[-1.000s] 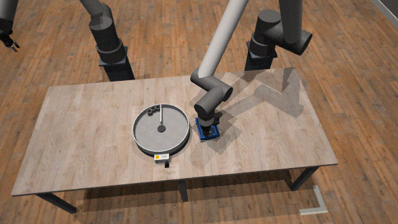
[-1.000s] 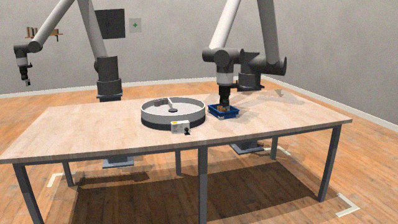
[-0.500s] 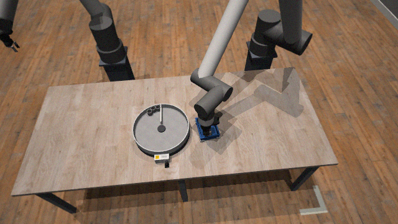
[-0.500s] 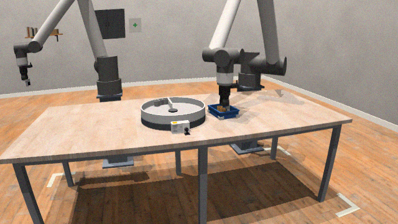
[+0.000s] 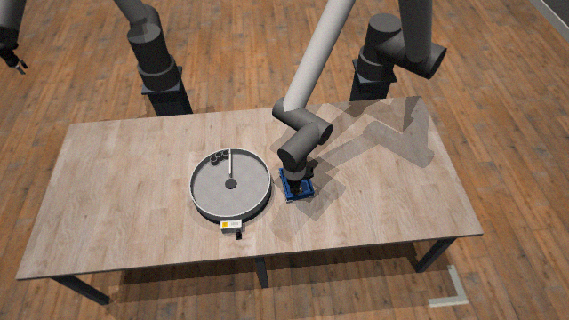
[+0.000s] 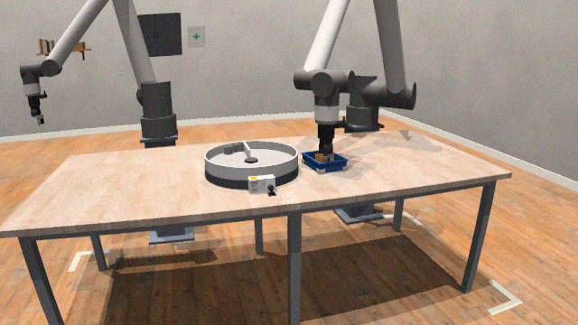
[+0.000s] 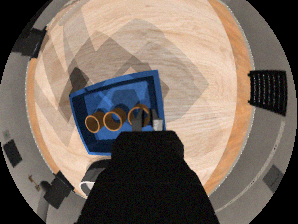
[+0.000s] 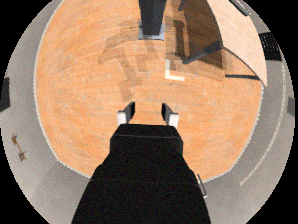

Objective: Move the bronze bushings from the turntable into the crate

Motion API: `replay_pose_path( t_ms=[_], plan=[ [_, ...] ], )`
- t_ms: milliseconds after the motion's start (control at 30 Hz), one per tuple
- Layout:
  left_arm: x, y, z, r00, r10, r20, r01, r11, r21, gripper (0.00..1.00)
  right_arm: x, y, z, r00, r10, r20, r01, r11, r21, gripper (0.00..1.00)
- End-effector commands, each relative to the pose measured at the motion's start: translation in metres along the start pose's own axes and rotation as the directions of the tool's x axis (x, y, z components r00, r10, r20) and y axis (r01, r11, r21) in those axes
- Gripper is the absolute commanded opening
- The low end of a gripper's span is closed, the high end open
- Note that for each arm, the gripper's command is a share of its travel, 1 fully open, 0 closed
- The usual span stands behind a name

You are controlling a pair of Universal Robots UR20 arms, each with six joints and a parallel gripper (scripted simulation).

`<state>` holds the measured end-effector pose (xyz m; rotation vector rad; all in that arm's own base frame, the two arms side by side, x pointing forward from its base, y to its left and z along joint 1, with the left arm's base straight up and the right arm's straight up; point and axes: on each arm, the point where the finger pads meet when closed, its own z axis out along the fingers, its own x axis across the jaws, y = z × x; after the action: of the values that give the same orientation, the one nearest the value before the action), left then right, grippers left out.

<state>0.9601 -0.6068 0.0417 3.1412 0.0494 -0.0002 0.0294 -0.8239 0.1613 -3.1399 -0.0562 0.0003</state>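
Your right arm is out past the surface (image 5: 111, 187) (image 6: 135, 181) (image 7: 195, 100) (image 8: 245, 35), wrist pointing down, right tool (image 5: 21, 67) (image 6: 41, 119) (image 8: 148, 106) over the floor. It's wide open, nothing between the fingers, well apart from everything on the work area.

Next, turntable (image 5: 231, 200) (image 6: 251, 173) (image 7: 95, 172): three steel bushings (image 5: 219, 156) (image 6: 233, 148) bunched at the rear wall, beside the divider bar (image 5: 230, 164) (image 6: 247, 150). Raised wall runs all the way round. White box (image 5: 231, 226) (image 6: 259, 184) stands at its front edge.

Then the blue crate (image 5: 283, 178) (image 6: 325, 168) (image 7: 160, 95), near the turntable with a narrow strip between. It looks flat; you can see a guide at its front corner, others mostly hidden. Three bronze bushings (image 6: 321, 158) (image 7: 114, 121) are inside, in a row.

Your left arm reaches over it, wrist vertical, left tool (image 5: 295, 188) (image 6: 329, 155) (image 7: 147, 122) down at the crate. Fingers are partly apart at the end bushing, one over its opening, one by the crate wall. Can't tell if they're gripping it. Side room there is tight; you have open surface on the crate's far side from the turntable.

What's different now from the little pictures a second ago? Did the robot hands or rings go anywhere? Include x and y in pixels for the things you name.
Nothing has visibly moved, and I see nothing picked up or let go. The left hand (image 5: 295, 188) (image 6: 327, 155) (image 7: 147, 114) is still down at the blue box (image 5: 285, 187) (image 6: 316, 165) (image 7: 82, 125). The right hand (image 5: 22, 68) (image 6: 41, 120) (image 8: 148, 107) is still off to the side. The dark rings (image 5: 219, 156) (image 6: 233, 148) stayed on the round tray (image 5: 213, 191) (image 6: 226, 169).
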Motion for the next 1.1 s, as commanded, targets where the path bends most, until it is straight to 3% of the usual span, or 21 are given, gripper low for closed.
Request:
replay_pose_path(
  t_ms=[0, 1067],
  plan=[
    [0.0004, 0.0003, -0.001, 1.0, 0.0, -0.001, 0.0, 1.0, -0.001, 0.38, 0.0001, 0.0005, -0.0006, 1.0, 0.0, 0.0, 0.0, 1.0, -0.001, 1.0],
    [0.0004, 0.0003, -0.0056, 1.0, 0.0, -0.001, 0.0, 1.0, -0.001, 0.38, 0.0001, 0.0005, -0.0006, 1.0, 0.0, 0.0, 0.0, 1.0, -0.001, 1.0]
  ],
)
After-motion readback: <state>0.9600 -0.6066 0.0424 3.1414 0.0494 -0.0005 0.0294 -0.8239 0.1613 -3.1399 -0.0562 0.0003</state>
